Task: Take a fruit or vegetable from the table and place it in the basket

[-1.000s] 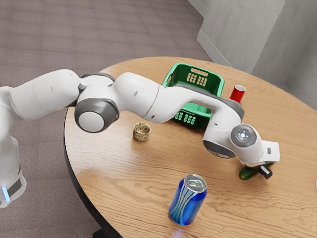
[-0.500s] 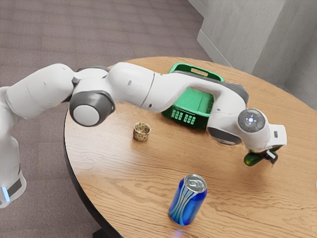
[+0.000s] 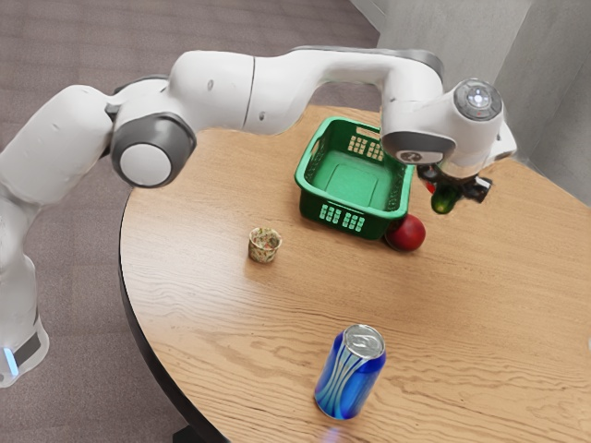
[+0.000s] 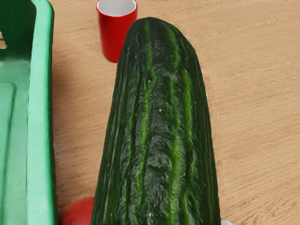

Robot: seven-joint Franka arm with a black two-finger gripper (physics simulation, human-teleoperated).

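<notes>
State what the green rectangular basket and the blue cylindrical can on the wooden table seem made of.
The basket looks like moulded plastic with a satin finish: its rim is thick, rounded and evenly coloured. The can is probably glossy metal, given its silvery pull-tab lid; which metal is unclear.

Exterior cam: high beside arm [image 3: 222,92], wide, angled down at table [image 3: 480,351]. Wrist cam: close, angled down. Shared: cucumber [image 3: 444,199], part of basket [image 3: 319,200].

Cucumber [image 4: 159,122]: dark green, glossy and ridged, streaked lighter green, with a rounded tip.
Cucumber's state: held aloft.
Cucumber's pose: lengthwise, running roughly along the basket's nearest side wall.
Cucumber's place: outside the basket, just off to the exterior view's right.
Basket [image 3: 355,180]: bright green, open-topped, with small cut-outs in the walls; upright on the table [image 3: 249,341].
</notes>
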